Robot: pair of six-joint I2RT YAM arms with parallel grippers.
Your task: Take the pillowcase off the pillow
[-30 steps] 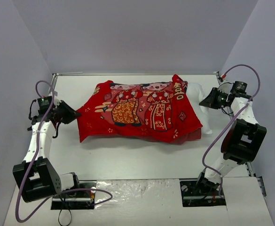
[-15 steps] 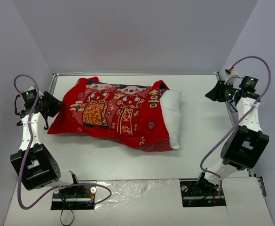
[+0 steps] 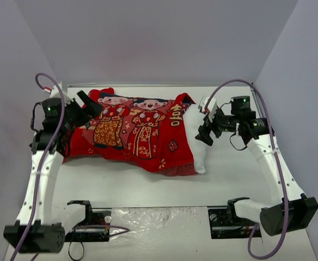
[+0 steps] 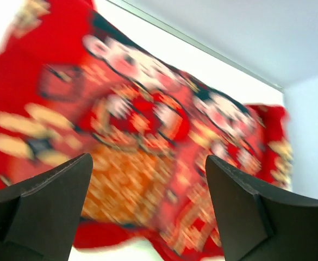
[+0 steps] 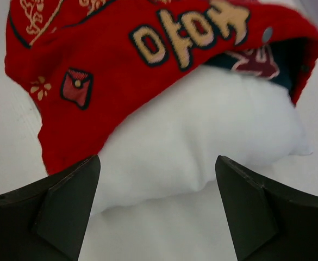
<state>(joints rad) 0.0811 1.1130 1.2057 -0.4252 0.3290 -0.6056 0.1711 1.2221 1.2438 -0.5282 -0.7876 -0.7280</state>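
The red pillowcase (image 3: pixel 131 133), printed with two cartoon figures, lies across the table and covers most of the white pillow (image 3: pixel 200 142). Only the pillow's right end sticks out of the case's mouth. My left gripper (image 3: pixel 88 107) hovers open over the case's left end; the left wrist view shows the blurred print (image 4: pixel 148 125) between its spread fingers (image 4: pixel 44 212). My right gripper (image 3: pixel 204 123) is open just above the bare pillow end. In the right wrist view the pillow (image 5: pixel 202 136) bulges out under the case's hem (image 5: pixel 110 60), with nothing gripped.
White table (image 3: pixel 148 185) with grey walls on three sides. A metal rail (image 3: pixel 148 85) runs along the back edge. Both arm bases and their cables sit at the near edge (image 3: pixel 164 223).
Both grippers have opened. The left arm let go of the case and swung in over its left end. The right arm came from the far right to the pillow's bare end.
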